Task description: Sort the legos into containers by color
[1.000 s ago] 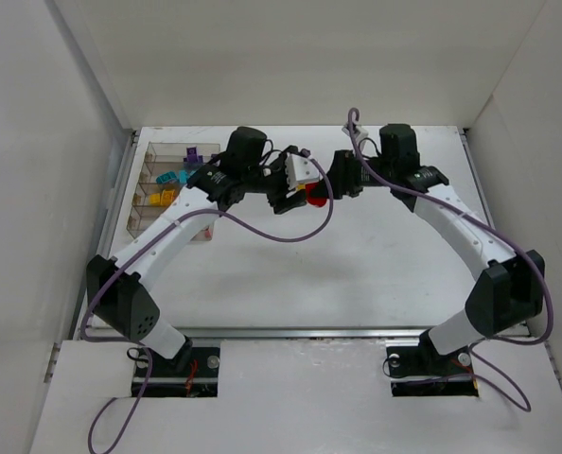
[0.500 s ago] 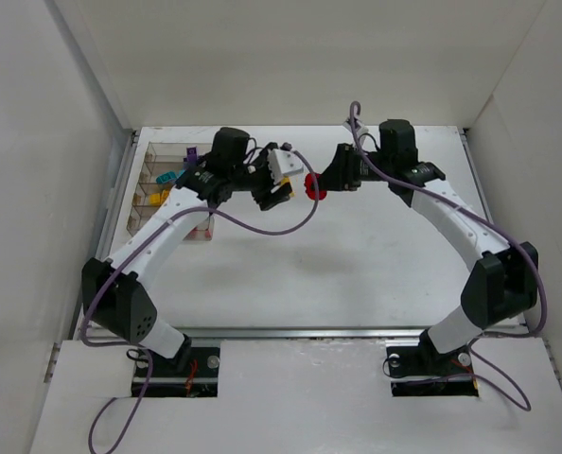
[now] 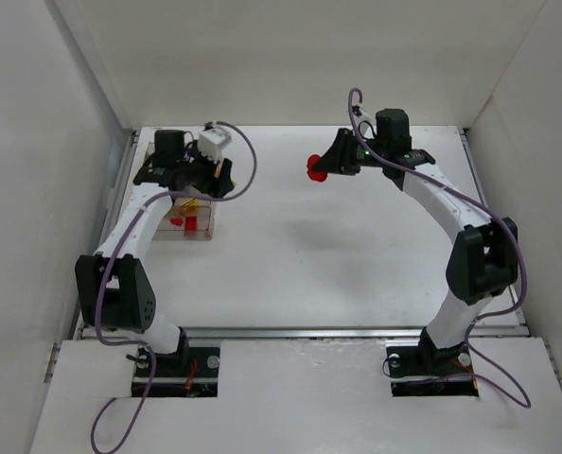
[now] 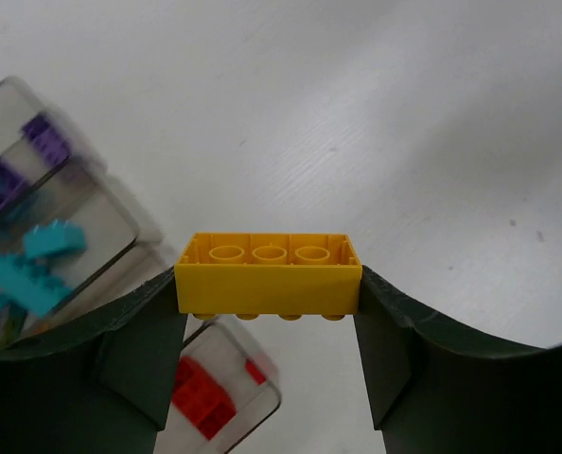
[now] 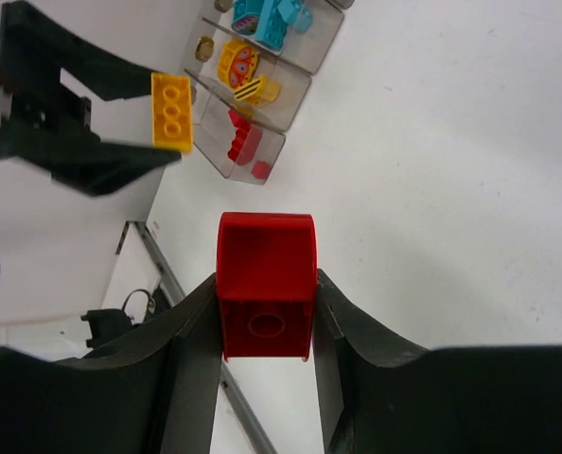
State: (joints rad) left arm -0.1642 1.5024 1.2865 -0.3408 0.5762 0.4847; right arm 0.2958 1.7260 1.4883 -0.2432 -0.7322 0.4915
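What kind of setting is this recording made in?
Most likely a lab robot test cell, not a home or workshop: a white table boxed in by plain white walls, a left arm and right arm bolted at its near edge, and a clear divided tray of toy bricks.

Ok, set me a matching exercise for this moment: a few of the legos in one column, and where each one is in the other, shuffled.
Things:
1. yellow brick
2. red arched piece
3. cyan bricks
4. small red bricks

Places:
A. held in the right gripper
B. end compartment of the tray
C. held in the left gripper
D. an inner compartment of the tray

Pairs: 1-C, 2-A, 3-D, 4-B
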